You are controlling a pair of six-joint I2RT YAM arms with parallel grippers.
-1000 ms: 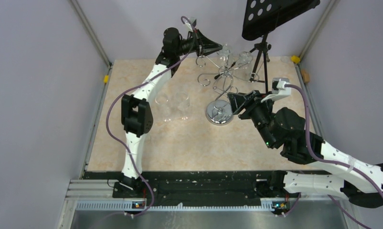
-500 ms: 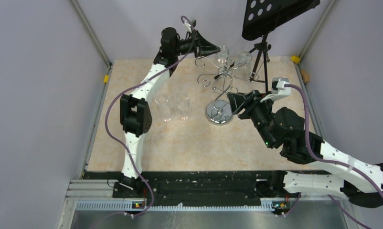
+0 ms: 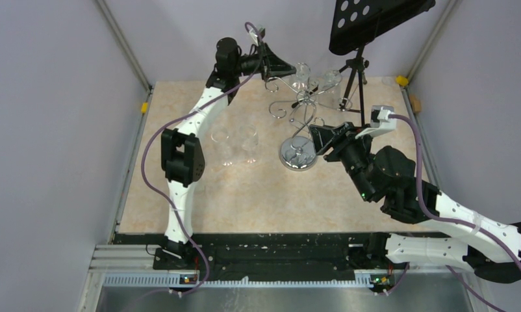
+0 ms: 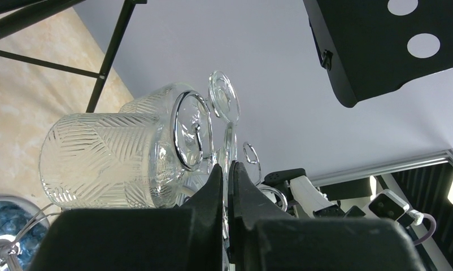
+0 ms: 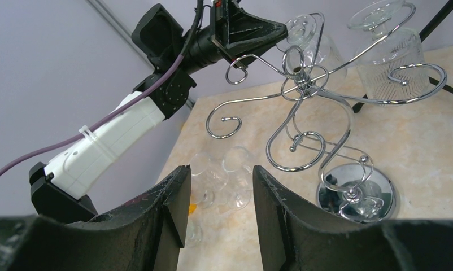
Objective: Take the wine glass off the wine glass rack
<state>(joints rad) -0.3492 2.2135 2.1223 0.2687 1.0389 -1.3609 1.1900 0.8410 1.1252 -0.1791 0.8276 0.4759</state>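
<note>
Pinching the wine glass (image 4: 223, 96) stem in my clamped left gripper (image 4: 229, 169) to slide it off the wine glass rack (image 5: 303, 107); right gripper (image 5: 218, 192) half-open, empty.

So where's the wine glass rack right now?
In the top view, the wine glass rack stands far-centre on the table, its round base just left of the right hand, with the black music stand behind it.

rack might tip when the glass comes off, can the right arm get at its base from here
Probably yes: the right gripper is half-open, well above and to one side of the rack's round base, and nothing visible stands between them on the table.
</note>
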